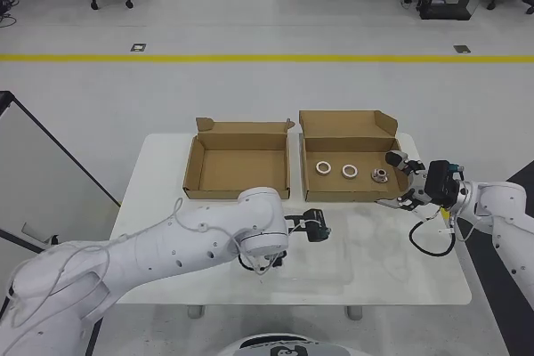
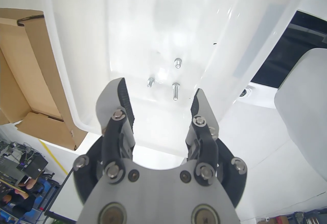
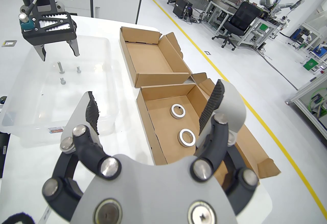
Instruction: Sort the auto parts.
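Observation:
Three silver bolts [image 2: 175,91] lie in a clear plastic bin [image 2: 76,97] at the table's front. My left gripper [image 2: 161,102] hangs open and empty just above them, also visible as the left gripper [image 3: 57,52] over the bolts [image 3: 60,67]. Two metal rings [image 3: 178,110] lie in the right cardboard box [image 3: 147,117], with a third small round part [image 1: 378,175] beside them. My right gripper [image 3: 155,105] is open and empty at that box's right wall [image 1: 399,169]. The left cardboard box [image 1: 240,169] holds nothing.
Both boxes sit side by side at the table's back with their flaps up. A black cable [image 1: 427,242] loops under the right arm near the table's right edge. Bare tabletop [image 1: 160,178] lies left of the boxes.

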